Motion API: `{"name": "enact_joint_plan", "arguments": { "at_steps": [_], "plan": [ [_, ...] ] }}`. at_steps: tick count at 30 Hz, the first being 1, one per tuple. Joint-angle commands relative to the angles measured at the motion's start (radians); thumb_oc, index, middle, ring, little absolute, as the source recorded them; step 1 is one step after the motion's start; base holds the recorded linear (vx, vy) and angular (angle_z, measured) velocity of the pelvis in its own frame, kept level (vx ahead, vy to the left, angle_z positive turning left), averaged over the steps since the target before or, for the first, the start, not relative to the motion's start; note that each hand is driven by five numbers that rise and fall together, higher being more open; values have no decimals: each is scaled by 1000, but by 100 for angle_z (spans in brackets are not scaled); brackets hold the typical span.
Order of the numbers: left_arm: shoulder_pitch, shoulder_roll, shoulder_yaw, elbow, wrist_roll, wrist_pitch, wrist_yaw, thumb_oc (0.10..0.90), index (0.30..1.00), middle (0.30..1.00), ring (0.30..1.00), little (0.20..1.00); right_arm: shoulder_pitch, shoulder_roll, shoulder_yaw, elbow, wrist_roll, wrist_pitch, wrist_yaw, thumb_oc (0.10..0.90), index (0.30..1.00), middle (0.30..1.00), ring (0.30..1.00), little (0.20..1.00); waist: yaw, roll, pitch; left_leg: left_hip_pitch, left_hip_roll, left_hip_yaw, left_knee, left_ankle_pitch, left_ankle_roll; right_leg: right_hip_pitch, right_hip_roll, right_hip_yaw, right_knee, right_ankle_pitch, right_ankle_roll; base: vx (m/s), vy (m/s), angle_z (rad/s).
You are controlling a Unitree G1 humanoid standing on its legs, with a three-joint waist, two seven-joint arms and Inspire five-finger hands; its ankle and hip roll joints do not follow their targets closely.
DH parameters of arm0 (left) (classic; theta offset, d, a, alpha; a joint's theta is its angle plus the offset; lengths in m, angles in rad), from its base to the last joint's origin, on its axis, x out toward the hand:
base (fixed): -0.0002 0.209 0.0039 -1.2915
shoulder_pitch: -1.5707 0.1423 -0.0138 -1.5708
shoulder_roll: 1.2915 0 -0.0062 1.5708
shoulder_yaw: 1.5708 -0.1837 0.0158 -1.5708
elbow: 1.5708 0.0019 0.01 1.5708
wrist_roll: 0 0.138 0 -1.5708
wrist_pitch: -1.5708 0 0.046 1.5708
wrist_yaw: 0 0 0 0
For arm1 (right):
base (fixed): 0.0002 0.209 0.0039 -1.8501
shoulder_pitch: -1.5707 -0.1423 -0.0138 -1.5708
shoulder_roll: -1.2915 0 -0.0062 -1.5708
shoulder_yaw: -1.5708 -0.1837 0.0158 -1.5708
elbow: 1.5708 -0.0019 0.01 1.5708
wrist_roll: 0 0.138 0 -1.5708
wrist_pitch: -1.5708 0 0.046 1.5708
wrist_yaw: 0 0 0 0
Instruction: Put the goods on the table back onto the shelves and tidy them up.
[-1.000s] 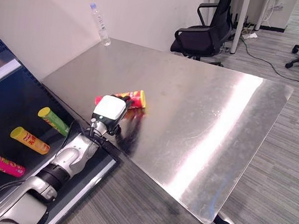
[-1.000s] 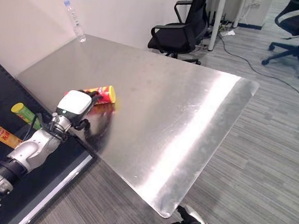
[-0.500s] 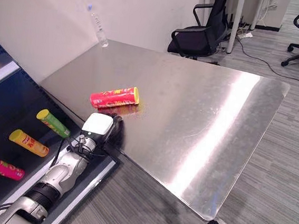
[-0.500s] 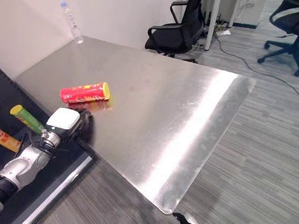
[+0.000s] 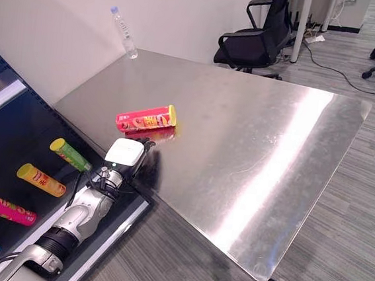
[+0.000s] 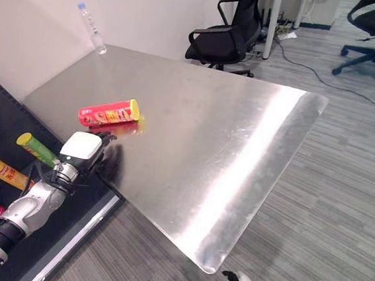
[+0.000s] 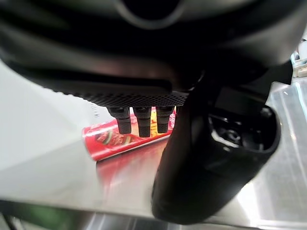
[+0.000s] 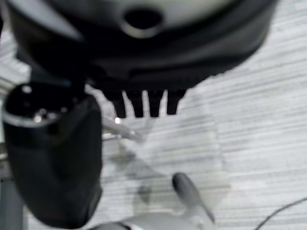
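Left wrist view, left robot hand (image 7: 211,163) released, fingers straight toward red can (image 5: 146,118) lying on table (image 5: 254,140).

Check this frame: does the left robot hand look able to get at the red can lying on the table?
Probably yes. The left robot hand sits at the table's near edge, fingers straight, just short of the red can, with bare tabletop between them.

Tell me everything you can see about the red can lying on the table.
The red can is a tall cylinder with a yellow lid on one end and printed pictures on its side. It lies on its side on the steel table, near the edge by the shelves. The left hand is close beside it, fingers open, not touching it.
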Motion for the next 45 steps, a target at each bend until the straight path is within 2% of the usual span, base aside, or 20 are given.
{"name": "enact_joint_plan", "arguments": {
  "at_steps": [1,2,8,9,11,12,13,17,20,21,24,27,30,33,34,35,39,45],
  "plan": [
    [-57,9,73,8,-52,-9,53,800,900,900,900,900,-23,-8,19,-45,-2,-50,-32,800,900,900,900,900,25,-19,-9,-95,-20,6,99,-98,19,-5,-6,2,28,-29,26,2,1,5],
    [1,4,105,-17,-73,-15,58,800,900,900,900,900,-25,-6,14,-53,-5,-50,-35,800,900,900,900,900,32,-21,-8,-99,-23,5,102,-99,20,-9,-6,1,28,-27,27,-5,4,6],
    [95,8,189,-63,-109,-24,97,800,900,900,900,900,-18,8,15,-38,-11,-54,-38,800,900,900,900,900,45,-23,-10,-108,-27,1,105,-102,21,-13,-7,-2,25,-25,28,4,2,2],
    [27,65,314,-365,-182,-9,31,800,900,900,900,900,0,19,0,17,4,-48,-32,800,900,900,900,900,53,-11,-19,-108,-30,-4,102,-96,23,-14,-7,-9,23,-25,30,0,0,0],
    [14,75,349,-396,-207,-14,26,800,900,900,900,900,3,25,0,55,11,-32,-19,800,900,900,900,900,64,-4,-27,-107,-34,-8,102,-94,23,-12,-8,-15,21,-25,30,15,42,11],
    [57,104,461,-468,-262,-26,37,800,900,900,900,900,8,27,-10,65,2,-23,3,800,900,900,900,900,85,6,-35,-110,-38,-18,100,-82,23,-13,-11,-28,17,-16,31,31,42,26],
    [70,103,472,-479,-263,-24,31,800,900,900,900,900,9,25,-5,63,1,-22,5,800,900,900,900,900,80,5,-37,-106,-39,-19,98,-91,20,-8,-12,-27,15,-23,32,25,38,23],
    [97,173,638,-516,-377,-42,85,800,900,900,900,900,28,20,-30,54,1,-14,28,800,900,900,900,900,107,19,-51,-106,-37,-26,101,-75,7,5,-16,-50,10,-23,33,17,10,10],
    [79,211,677,-517,-419,-48,109,800,900,900,900,900,22,17,-26,67,2,-13,35,800,900,900,900,900,113,24,-56,-106,-35,-28,100,-69,1,12,-17,-65,8,-25,32,5,0,27],
    [73,252,719,-523,-453,-60,127,800,900,900,900,900,15,9,-26,64,2,-15,43,800,900,900,900,900,116,32,-62,-100,-36,-28,93,-66,-1,20,-18,-79,7,-29,33,20,0,34],
    [68,282,744,-528,-464,-62,139,800,900,900,900,900,9,4,-23,59,1,-16,49,800,900,900,900,900,115,39,-65,-94,-36,-27,85,-64,-4,25,-22,-91,6,-30,36,20,14,26],
    [65,289,740,-539,-471,-68,128,800,900,900,900,900,3,5,-20,68,3,-19,50,800,900,900,900,900,112,44,-64,-88,-38,-28,77,-65,-2,25,-25,-93,6,-30,40,9,20,9],
    [18,295,670,-512,-488,-66,85,800,900,900,900,900,2,3,-1,70,-3,-16,60,800,900,900,900,900,96,47,-67,-81,-40,-20,62,-70,5,22,-28,-88,6,-27,44,27,18,5],
    [-132,288,523,-448,-499,-58,61,800,900,900,900,900,-5,5,18,75,2,-11,60,800,900,900,900,900,80,41,-67,-78,-40,-14,52,-74,11,15,-27,-81,6,-24,46,43,1,3],
    [-246,255,412,-390,-503,-50,43,800,900,900,900,900,0,-3,25,63,5,-9,59,800,900,900,900,900,61,35,-63,-80,-39,-8,47,-78,14,6,-28,-77,6,-20,49,0,0,0],
    [-255,255,405,-384,-503,-50,45,800,900,900,900,900,1,-2,22,62,6,-8,59,800,900,900,900,900,63,34,-63,-80,-40,-8,47,-78,14,6,-28,-77,6,-20,49,0,0,0],
    [-438,184,251,-271,-494,-31,47,800,900,900,900,900,14,-17,40,44,7,-6,58,800,900,900,900,900,34,29,-53,-84,-36,3,41,-86,20,-8,-25,-66,7,-18,51,15,1,-15],
    [-562,118,134,-150,-472,-10,42,800,900,900,900,900,20,-28,53,41,5,-6,60,800,900,900,900,900,19,29,-40,-85,-33,18,40,-91,24,-23,-24,-49,8,-11,56,10,5,-14]
  ]
}}
